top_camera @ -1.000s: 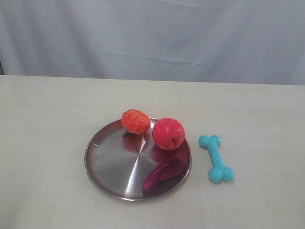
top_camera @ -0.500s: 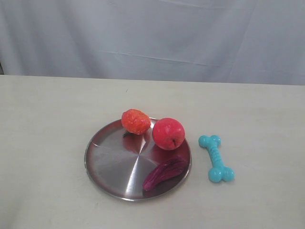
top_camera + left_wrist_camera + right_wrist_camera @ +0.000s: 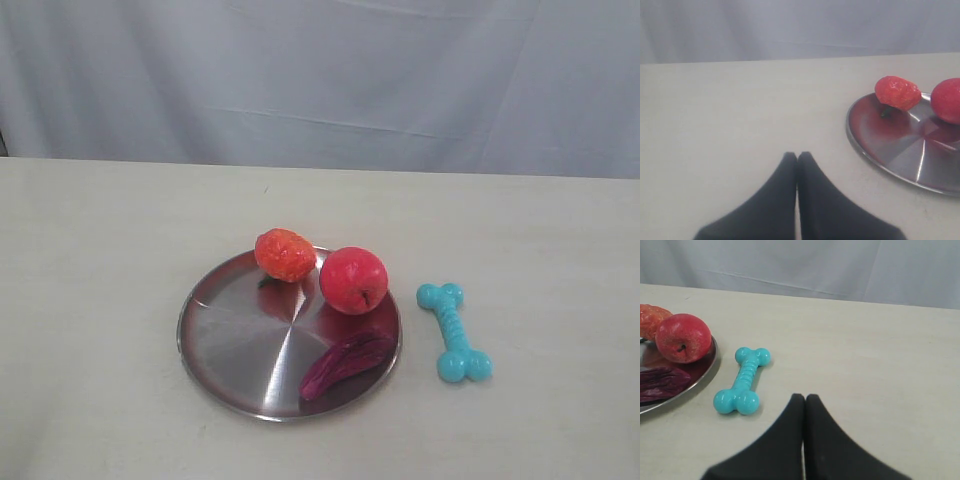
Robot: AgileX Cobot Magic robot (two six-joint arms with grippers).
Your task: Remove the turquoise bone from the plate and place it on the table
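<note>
The turquoise bone lies flat on the beige table, just right of the steel plate and apart from its rim. In the right wrist view the bone rests beside the plate's edge, a short way from my right gripper, which is shut and empty. My left gripper is also shut with nothing in it, over bare table beside the plate. Neither gripper appears in the exterior view.
On the plate sit a red apple, an orange bumpy fruit and a dark purple piece. A grey cloth backdrop hangs behind the table's far edge.
</note>
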